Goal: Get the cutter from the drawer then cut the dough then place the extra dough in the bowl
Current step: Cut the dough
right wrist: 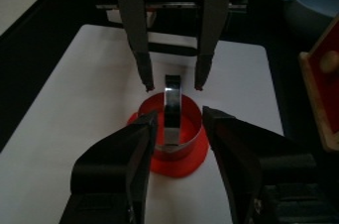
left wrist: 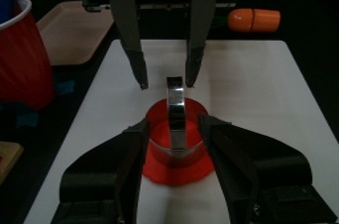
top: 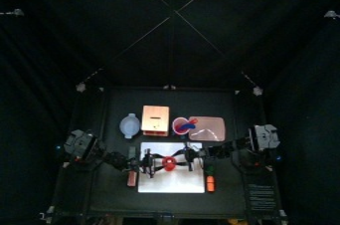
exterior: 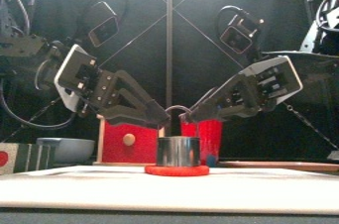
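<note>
The left claw [left wrist: 176, 129] and the right claw [right wrist: 175, 119] are both open and hold nothing. Their tips are beside the metal cutter's [exterior: 179, 151] handle. The cutter stands on red dough [exterior: 177, 170].

You have a dim top view to work with. The black curtains [top: 170, 30] swallow nearly everything, and the white cutting board [top: 173, 183] and the wooden box [top: 157, 121] stand out, as washed-out, glaring patches lit from above. Your front view is brighter: the metal cutter [exterior: 179, 152] carries pale vertical streaks and dark reflections, and the board's near edge lies blurred across the foreground. In both wrist views the board reads dim grey and unevenly shaded, the cutter's rim catches a thin highlight, the red dough [left wrist: 175, 170] looks vivid, and whatever sits nearest the lens sinks into soft black shadow.
</note>
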Motion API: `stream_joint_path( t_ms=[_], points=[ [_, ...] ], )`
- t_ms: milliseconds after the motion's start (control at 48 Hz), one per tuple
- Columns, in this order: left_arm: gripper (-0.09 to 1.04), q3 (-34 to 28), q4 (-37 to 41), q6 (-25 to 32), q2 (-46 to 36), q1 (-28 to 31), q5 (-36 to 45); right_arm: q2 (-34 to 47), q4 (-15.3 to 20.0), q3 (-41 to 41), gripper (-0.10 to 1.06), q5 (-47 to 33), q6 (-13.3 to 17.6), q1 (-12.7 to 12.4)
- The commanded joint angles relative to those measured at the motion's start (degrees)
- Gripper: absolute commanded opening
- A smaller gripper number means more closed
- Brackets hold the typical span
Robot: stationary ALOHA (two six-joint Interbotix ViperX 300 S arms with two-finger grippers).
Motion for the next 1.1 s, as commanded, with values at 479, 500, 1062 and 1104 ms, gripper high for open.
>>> stream_joint_path(
  t_ms=[479,500,1062,1104],
  points=[
    [0.81,-1.9,-1.4,0.2,-0.3,0.6,1.6,-1.1,-0.8,-1.1,0.79,-0.2,-0.1,0.5],
    [0.81,-1.9,-1.4,0.2,-0.3,0.6,1.7,-1.1,-0.9,-1.1,0.79,-0.2,-0.1,0.8],
    [0.81,-2.5,-1.3,0.3,-0.3,1.2,2.8,-1.1,7.6,-1.7,0.79,1.7,0.0,3.9],
    [0.8,-2.5,-1.3,0.3,-0.3,1.3,2.9,-1.0,7.6,-1.8,0.79,2.1,0.0,4.0]
  ],
)
